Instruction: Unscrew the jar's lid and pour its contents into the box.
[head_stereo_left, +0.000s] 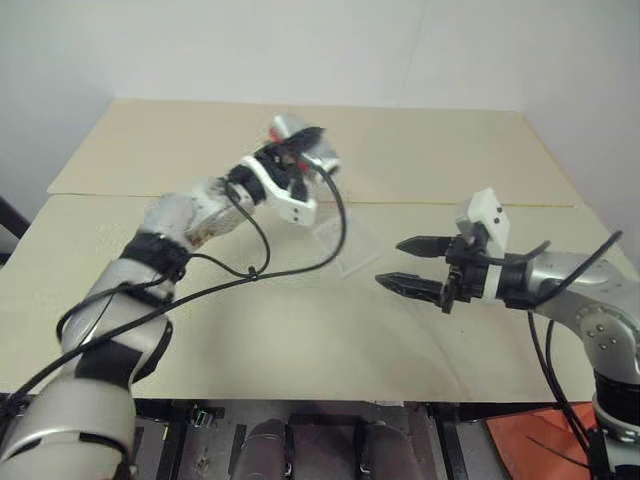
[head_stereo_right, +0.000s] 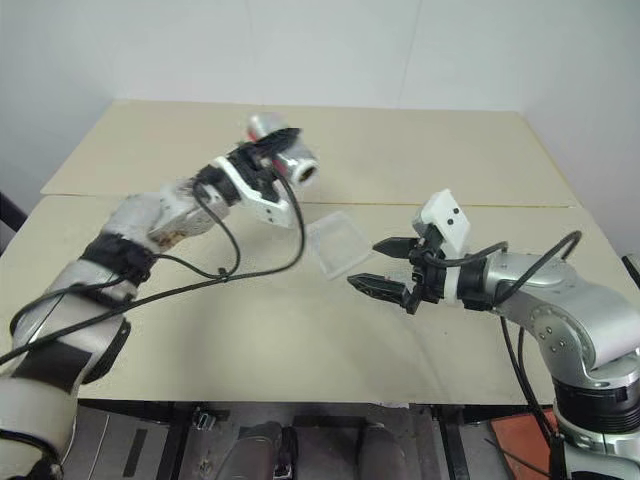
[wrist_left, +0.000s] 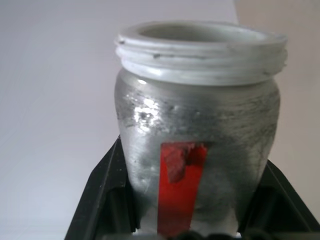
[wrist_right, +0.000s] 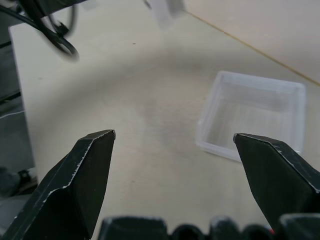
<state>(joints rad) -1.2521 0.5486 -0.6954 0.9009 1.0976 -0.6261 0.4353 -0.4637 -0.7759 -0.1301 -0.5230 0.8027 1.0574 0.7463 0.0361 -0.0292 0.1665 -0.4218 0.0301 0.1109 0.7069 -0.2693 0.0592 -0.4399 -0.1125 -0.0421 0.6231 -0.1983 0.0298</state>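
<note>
Jar (wrist_left: 197, 145) clamped in left gripper (head_stereo_right: 272, 160), raised above table (head_stereo_right: 420, 160), tipped sideways with threaded white rim uncapped and mouth facing out over tabletop. Silvery wall, red strip on label between black fingers (wrist_left: 100, 195). Clear plastic box (head_stereo_right: 338, 243) flat on table, below and just beside jar, between both arms. Right gripper (head_stereo_right: 380, 265) held near box, pointing toward it, fingers (wrist_right: 82, 175) spread wide apart, gripping nothing.

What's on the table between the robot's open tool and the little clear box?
Nothing: bare tan table lies between the right tool and the box, seen in the right wrist view.
</note>
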